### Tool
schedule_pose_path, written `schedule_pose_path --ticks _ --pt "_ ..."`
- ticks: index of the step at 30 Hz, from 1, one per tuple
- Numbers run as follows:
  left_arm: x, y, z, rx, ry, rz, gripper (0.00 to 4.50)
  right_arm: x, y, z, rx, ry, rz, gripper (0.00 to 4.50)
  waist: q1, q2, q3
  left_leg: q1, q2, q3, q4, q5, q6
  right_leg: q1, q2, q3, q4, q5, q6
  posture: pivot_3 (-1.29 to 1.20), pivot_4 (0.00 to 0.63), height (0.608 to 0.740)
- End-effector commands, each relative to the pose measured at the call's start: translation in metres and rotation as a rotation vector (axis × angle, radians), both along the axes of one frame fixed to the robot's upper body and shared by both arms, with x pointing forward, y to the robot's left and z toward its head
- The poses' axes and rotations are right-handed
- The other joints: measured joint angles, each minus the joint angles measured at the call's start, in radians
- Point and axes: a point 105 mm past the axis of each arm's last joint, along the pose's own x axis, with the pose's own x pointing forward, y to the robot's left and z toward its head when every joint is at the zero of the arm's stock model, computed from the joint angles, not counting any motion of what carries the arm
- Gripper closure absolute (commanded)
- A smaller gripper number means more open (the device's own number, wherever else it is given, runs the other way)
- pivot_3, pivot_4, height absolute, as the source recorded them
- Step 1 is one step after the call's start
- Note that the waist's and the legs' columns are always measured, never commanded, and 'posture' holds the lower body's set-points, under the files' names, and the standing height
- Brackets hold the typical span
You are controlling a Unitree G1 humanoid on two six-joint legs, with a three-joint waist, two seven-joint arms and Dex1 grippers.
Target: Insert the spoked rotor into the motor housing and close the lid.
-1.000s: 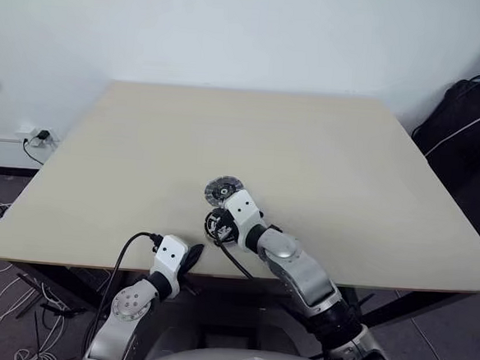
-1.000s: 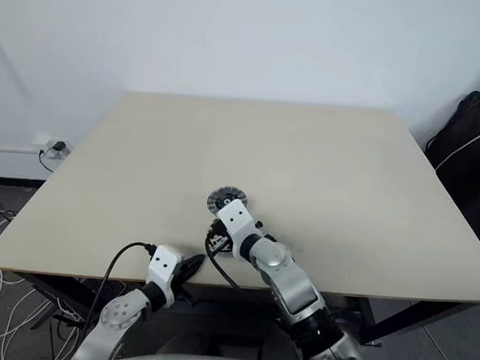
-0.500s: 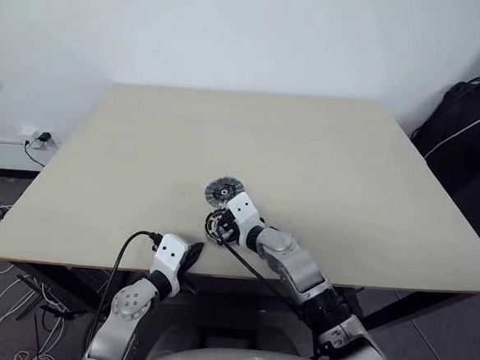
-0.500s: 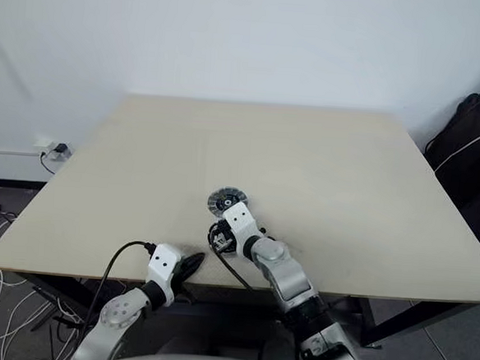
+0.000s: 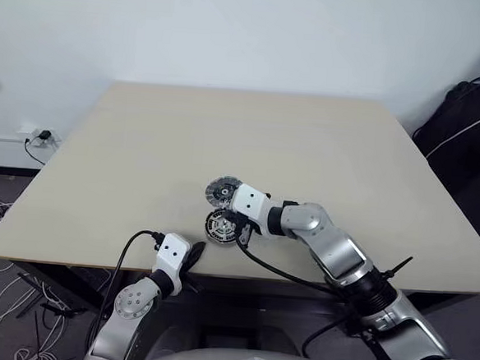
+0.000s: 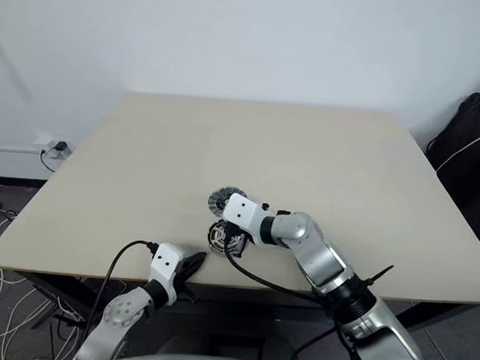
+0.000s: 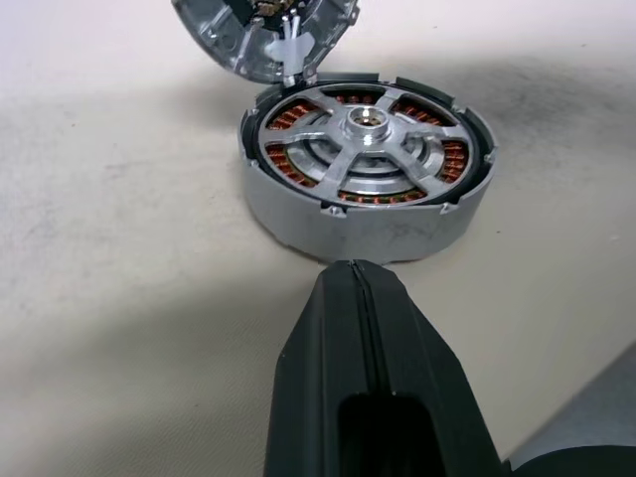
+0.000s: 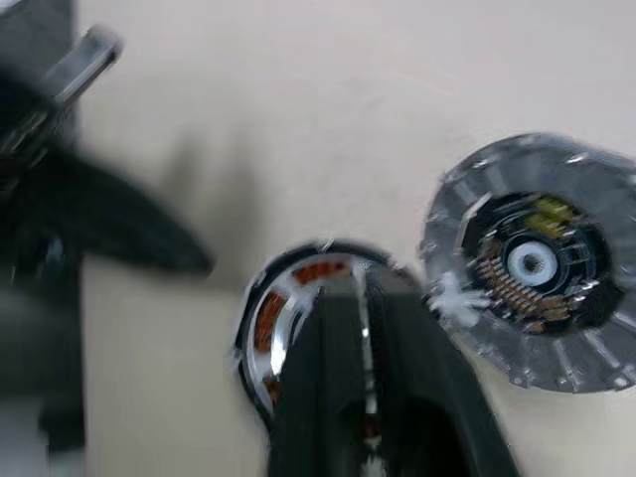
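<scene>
Wheel in its cup near my table edge

My left gripper (image 7: 360, 288) is clenched empty at the near edge. Just past it the spoked wheel (image 7: 366, 144) sits inside the round cup (image 7: 358, 214). My right gripper (image 8: 363, 328) hovers over them, fingers nearly together, holding nothing. The lid (image 5: 221, 192) lies just behind, with bare table (image 5: 308, 144) beyond.

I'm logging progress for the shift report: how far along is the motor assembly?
Done: the spoked rotor sits inside the motor housing, copper windings showing between its spokes. In hand: nothing is visibly gripped; the right end effector is over the housing, and the left end effector rests shut just short of it. Left: the lid lies open beside the housing and must be closed over it.
</scene>
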Motion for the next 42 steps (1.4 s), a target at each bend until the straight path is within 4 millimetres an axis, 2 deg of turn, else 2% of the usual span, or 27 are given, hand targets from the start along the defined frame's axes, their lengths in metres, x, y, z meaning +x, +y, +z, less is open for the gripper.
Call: schedule_pose_path --ticks 1,8,18,24,35,40,42 --pt "0.006 -0.006 0.008 -0.024 -0.042 -0.004 4.50 -0.006 0.003 0.009 -0.073 -0.037 0.112 3.20 0.004 -0.001 0.000 0.000 0.000 0.000 0.000 0.000 0.000 0.000 0.000 0.000 0.000 0.000 0.000 0.00 0.000 0.740" --pt "0.006 -0.008 0.011 -0.033 -0.048 0.006 4.50 -0.002 -0.003 -0.006 -0.250 -0.062 0.180 0.91 0.010 -0.003 0.002 -0.001 0.000 0.000 0.000 0.000 0.000 -0.001 0.000 0.000 0.000 0.000 0.000 0.00 0.000 0.740" --pt "0.005 -0.010 0.015 -0.045 -0.059 0.024 4.50 -0.005 -0.011 -0.024 -0.461 -0.067 0.315 0.91 0.022 -0.003 0.002 -0.002 0.000 0.000 0.000 0.000 -0.001 -0.002 0.000 0.000 0.000 0.000 0.000 0.00 0.000 0.740" --pt "0.005 -0.010 0.013 -0.056 -0.055 0.039 4.50 -0.002 -0.008 -0.024 -0.473 -0.052 0.347 0.91 0.022 -0.003 0.002 -0.002 0.000 0.000 0.000 0.000 -0.001 -0.003 0.000 0.000 0.000 0.001 -0.001 0.00 0.000 0.740" --pt "0.005 -0.002 -0.004 -0.051 -0.042 0.062 4.50 -0.004 -0.007 -0.033 -0.518 -0.032 0.406 0.91 0.024 -0.003 0.002 -0.002 0.000 0.000 0.000 0.000 -0.001 -0.003 0.000 -0.001 0.001 0.003 -0.005 0.00 0.000 0.740" --pt "0.006 0.000 -0.009 -0.050 -0.044 0.067 4.50 0.004 -0.008 -0.036 -0.538 -0.032 0.385 0.91 0.023 -0.003 0.002 -0.002 0.000 0.000 0.000 0.000 -0.001 -0.003 0.000 -0.001 0.001 0.004 -0.005 0.00 0.000 0.740" --pt "0.006 0.001 -0.010 -0.051 -0.045 0.069 4.50 0.005 -0.009 -0.037 -0.540 -0.032 0.380 1.31 0.023 -0.003 0.002 -0.001 0.000 0.000 0.000 0.000 -0.001 -0.002 0.000 -0.001 0.001 0.004 -0.005 0.00 0.000 0.740"
